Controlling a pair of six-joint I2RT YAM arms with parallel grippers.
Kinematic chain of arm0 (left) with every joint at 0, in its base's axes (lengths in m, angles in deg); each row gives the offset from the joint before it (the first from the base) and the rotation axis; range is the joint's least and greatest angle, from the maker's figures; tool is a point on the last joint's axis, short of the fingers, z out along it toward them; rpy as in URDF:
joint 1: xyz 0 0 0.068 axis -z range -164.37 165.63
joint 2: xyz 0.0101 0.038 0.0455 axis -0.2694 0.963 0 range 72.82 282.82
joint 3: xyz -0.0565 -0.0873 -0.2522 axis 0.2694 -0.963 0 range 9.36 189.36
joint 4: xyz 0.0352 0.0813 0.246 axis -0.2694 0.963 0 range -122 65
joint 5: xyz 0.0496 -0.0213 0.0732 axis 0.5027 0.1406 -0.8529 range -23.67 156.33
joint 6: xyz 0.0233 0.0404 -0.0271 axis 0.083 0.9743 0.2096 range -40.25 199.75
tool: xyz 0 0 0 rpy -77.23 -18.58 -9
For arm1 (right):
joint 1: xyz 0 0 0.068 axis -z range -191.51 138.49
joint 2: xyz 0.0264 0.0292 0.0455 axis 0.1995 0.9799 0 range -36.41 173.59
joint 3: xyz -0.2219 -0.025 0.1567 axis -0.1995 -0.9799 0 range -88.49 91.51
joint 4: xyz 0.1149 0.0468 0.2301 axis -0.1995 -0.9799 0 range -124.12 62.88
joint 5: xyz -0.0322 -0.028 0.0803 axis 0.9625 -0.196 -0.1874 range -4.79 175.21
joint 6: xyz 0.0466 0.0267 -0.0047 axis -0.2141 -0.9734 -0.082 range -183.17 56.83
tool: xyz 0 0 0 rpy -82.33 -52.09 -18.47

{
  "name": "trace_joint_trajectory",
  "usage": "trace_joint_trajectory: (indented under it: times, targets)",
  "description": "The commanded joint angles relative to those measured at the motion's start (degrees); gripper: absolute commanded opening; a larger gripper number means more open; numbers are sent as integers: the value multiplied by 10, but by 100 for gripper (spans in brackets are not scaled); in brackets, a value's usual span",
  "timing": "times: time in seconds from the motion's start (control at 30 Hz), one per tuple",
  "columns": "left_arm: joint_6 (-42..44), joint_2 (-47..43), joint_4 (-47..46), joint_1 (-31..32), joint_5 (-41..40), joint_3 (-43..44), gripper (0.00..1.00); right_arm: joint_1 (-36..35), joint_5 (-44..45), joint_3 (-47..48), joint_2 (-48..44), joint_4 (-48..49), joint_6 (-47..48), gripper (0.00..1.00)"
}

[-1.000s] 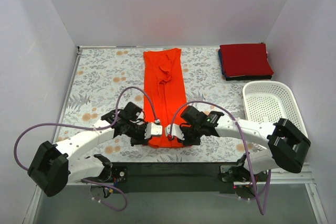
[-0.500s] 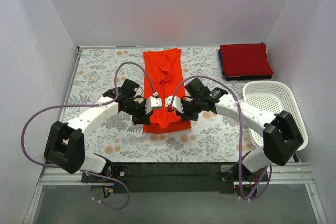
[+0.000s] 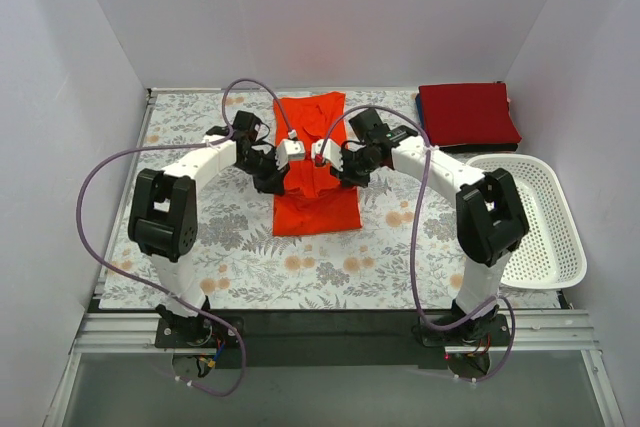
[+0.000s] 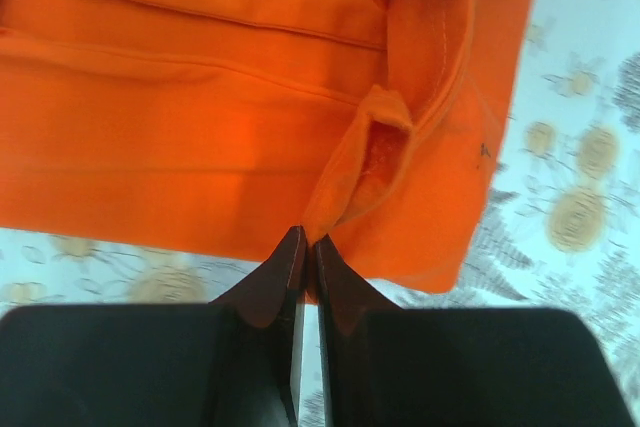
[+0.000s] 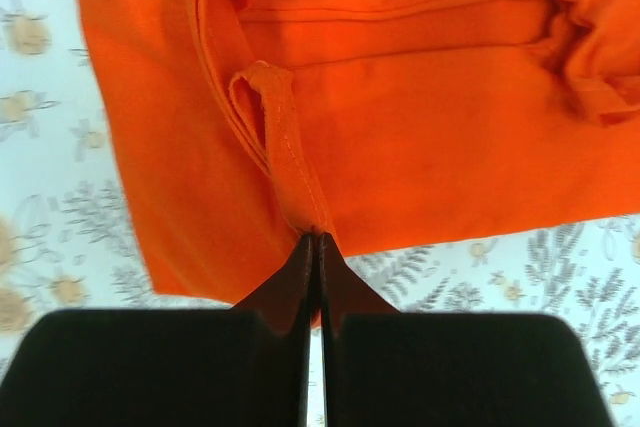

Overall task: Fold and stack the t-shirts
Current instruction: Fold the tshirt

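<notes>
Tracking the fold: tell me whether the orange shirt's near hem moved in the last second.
Yes. The left gripper and right gripper, shut on the orange-red t-shirt, carried its hem away from the arm bases, almost level with the folded crimson t-shirt.

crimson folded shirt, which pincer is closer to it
Right. The right pincer pinches the orange shirt, left of the crimson shirt; the left pincer pinches it too, even farther left.

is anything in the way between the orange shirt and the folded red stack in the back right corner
Nothing visible on the table is. Only bare floral cloth lies between the orange shirt and the folded stack; the white basket sits nearer than that line, off to the right.
</notes>
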Motion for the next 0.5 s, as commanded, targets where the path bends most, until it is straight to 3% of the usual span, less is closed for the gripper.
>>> trace_joint_trajectory:
  times: [0.0, 0.47]
  targets:
    - [18, 44, 3, -16, 9, 71, 0, 16, -10, 63, 33, -5, 23, 1]
    - [29, 215, 33, -53, -5, 293, 0, 59, -7, 266, 191, -42, 54, 1]
